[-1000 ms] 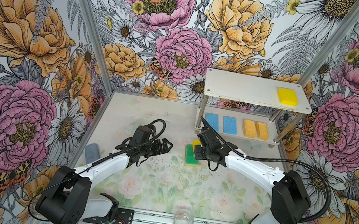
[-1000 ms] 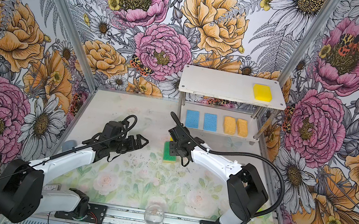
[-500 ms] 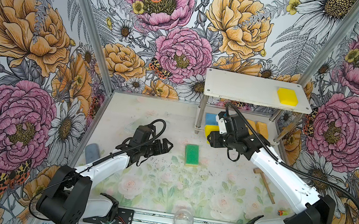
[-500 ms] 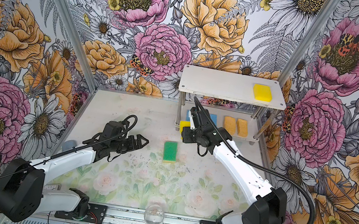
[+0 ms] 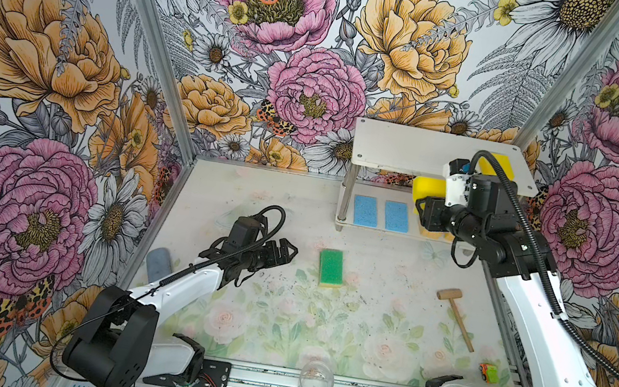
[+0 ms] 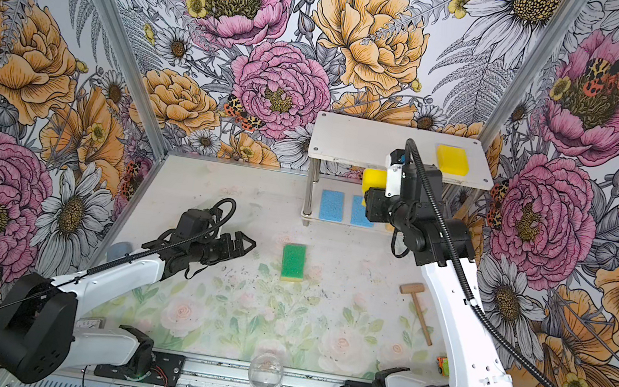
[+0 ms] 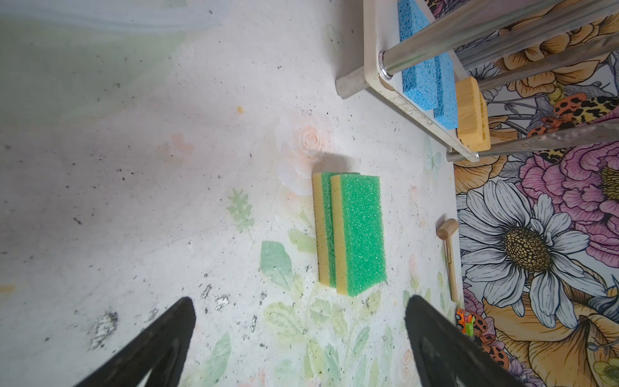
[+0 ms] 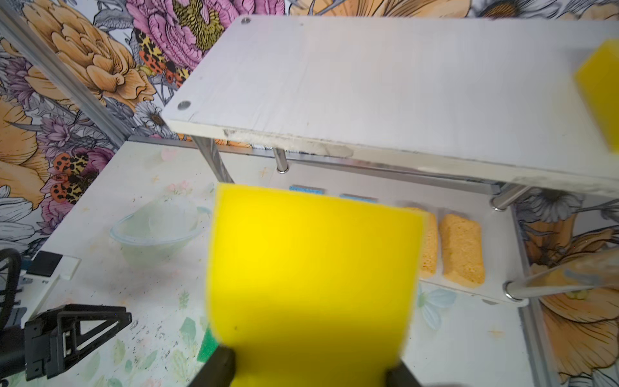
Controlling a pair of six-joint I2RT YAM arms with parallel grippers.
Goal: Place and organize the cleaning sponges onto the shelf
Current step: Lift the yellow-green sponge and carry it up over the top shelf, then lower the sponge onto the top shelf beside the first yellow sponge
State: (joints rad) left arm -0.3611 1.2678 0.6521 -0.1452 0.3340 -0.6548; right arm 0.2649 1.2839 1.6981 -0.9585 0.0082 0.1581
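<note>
The right gripper (image 8: pixel 306 372) is clamped on the near end of a thick yellow sponge (image 8: pixel 311 274), with one finger on each side. It holds the sponge in the air just in front of the shelf (image 8: pixel 385 83), close to the front edge of the top board. A second yellow sponge (image 6: pixel 452 159) lies flat at the far right end of that top board. On the lower board, two blue sponges (image 5: pixel 365 210) lie side by side, with two orange sponges (image 8: pixel 462 248) next to them.

The left gripper (image 5: pixel 288 251) hovers over the table (image 5: pixel 362 329) with its fingers spread wide and nothing in them. It points at two green sponges (image 7: pixel 355 231) that lie pressed together on the table, apart from the shelf.

The step in hand looks like setting the held sponge on the top board. To do it well, the sponge should clear the front edge before moving inward. It should come down flat just beside its twin, with the long sides parallel and not overlapping. The gripper should let go low, because squeezed foam may spring back and shift.
</note>
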